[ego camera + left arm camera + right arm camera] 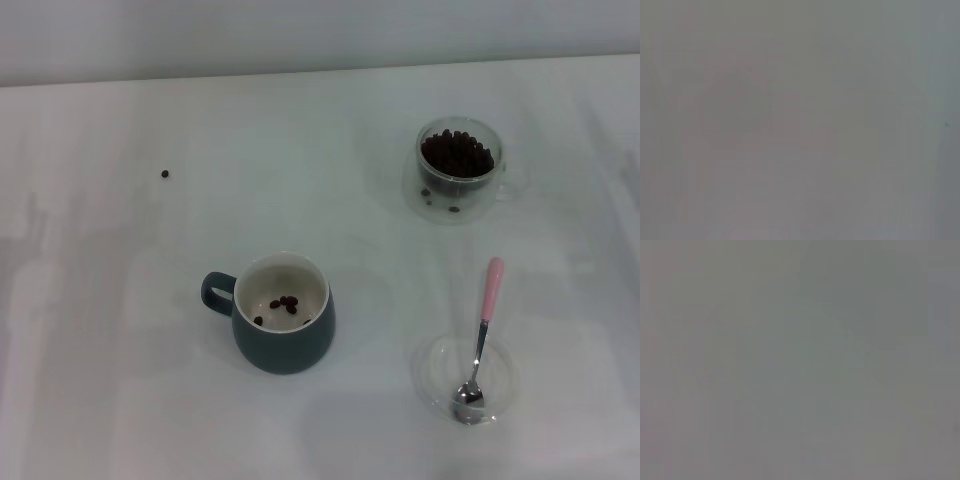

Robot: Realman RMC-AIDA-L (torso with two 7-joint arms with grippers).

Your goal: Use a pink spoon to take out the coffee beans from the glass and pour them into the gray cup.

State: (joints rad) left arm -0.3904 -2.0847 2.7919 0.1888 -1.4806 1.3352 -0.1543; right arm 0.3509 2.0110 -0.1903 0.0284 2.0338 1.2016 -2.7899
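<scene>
One pink spoon lies with its bowl in a clear dish, near the gray cup. Light, thin and slippery-looking, it seems best pinched at the pink handle. Neither gripper shows, so their jaws can't be judged.

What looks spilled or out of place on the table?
One stray dark coffee bean lies alone on the white table, far left of the clear double-walled glass of beans. The rounded blue-gray mug and pink-handled metal spoon look fine.
</scene>
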